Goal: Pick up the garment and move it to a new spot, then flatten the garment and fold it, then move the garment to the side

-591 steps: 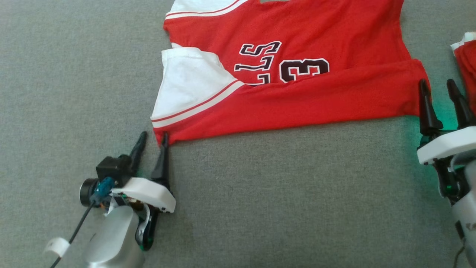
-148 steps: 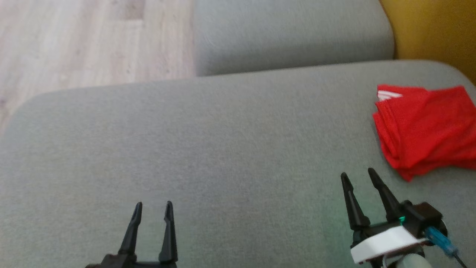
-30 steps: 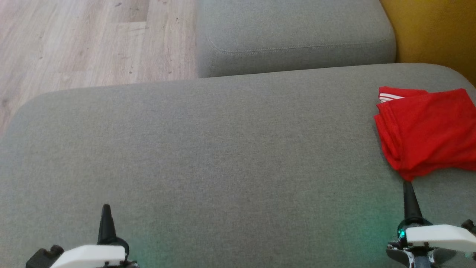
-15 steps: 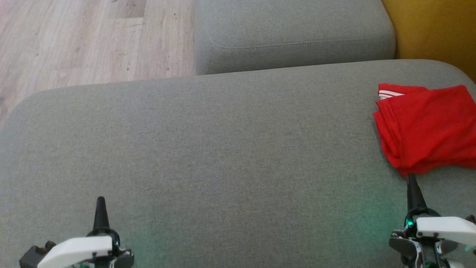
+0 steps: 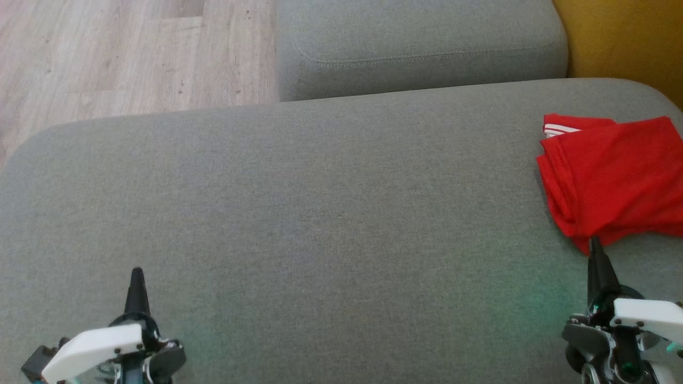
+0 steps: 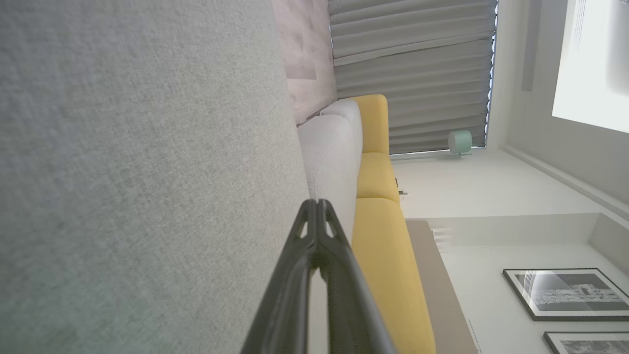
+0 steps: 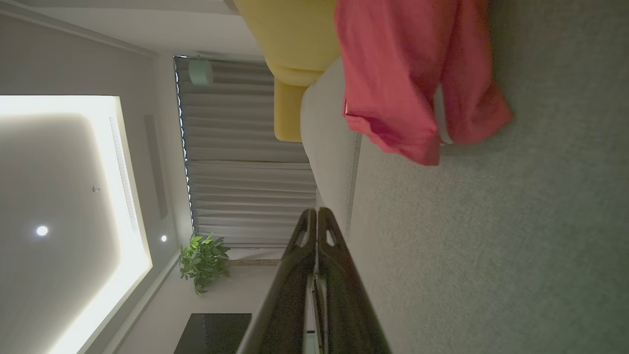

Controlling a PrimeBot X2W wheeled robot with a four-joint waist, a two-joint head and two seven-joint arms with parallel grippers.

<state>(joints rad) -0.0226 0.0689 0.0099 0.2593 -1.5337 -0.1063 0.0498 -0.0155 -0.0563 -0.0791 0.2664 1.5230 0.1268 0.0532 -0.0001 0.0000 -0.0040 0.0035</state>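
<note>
The folded red shirt (image 5: 613, 170) lies far right on the sofa (image 5: 320, 202), partly cut off. The left gripper (image 5: 137, 274) and right gripper (image 5: 596, 255) are closed, empty.

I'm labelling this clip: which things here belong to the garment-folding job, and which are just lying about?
Job: red garment, folded, on the grey seat; left gripper and right gripper, both shut, empty.
Lying about: rear grey cushion, yellow sofa, wooden floor, curtains, potted plant, framed pictures.
</note>
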